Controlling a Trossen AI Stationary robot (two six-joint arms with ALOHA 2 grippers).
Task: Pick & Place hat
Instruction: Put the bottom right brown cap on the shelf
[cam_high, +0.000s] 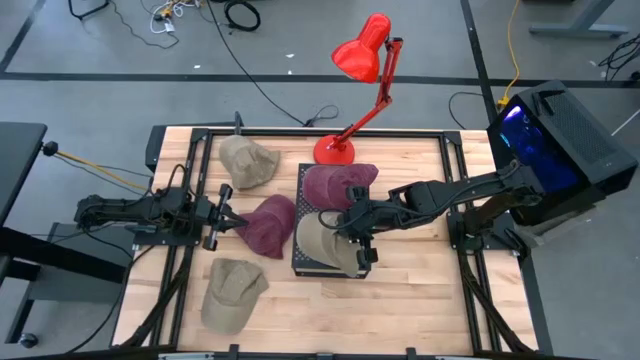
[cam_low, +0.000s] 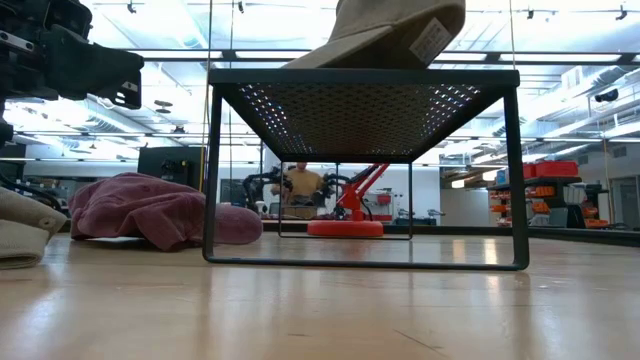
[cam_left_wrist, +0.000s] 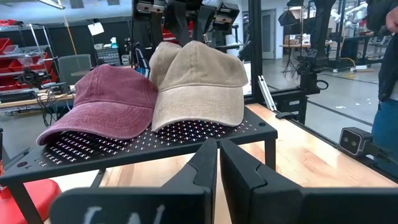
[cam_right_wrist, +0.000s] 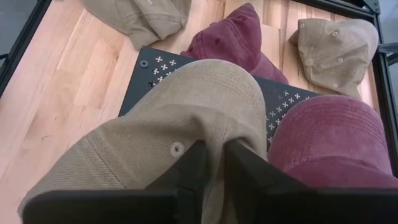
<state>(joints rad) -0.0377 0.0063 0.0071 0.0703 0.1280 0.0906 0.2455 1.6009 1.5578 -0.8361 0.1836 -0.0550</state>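
Note:
A black perforated stand (cam_high: 303, 262) sits mid-table. On its far end lies a maroon hat (cam_high: 340, 185); on its near end lies a tan hat (cam_high: 322, 240), also in the right wrist view (cam_right_wrist: 155, 124) and the left wrist view (cam_left_wrist: 199, 81). My right gripper (cam_high: 356, 238) (cam_right_wrist: 216, 163) is above the tan hat, slightly open. A second maroon hat (cam_high: 268, 225) lies on the table left of the stand. My left gripper (cam_high: 232, 218) (cam_left_wrist: 218, 163) is shut, level, with its tips above that hat's left edge. My right gripper is opening, with a fold of the tan hat's crown (cam_right_wrist: 215, 127) between its two fingers, coming from above and pointing down. The hat rests on the stand's perforated top. My left gripper: its tips do not touch the maroon hat on the table.
Two more tan hats lie on the table: one far left (cam_high: 246, 160), one near left (cam_high: 232, 290). A red desk lamp (cam_high: 358, 60) stands behind the stand with its base (cam_high: 333, 150) on the far edge. Bare wood lies right of the stand (cam_high: 420, 270).

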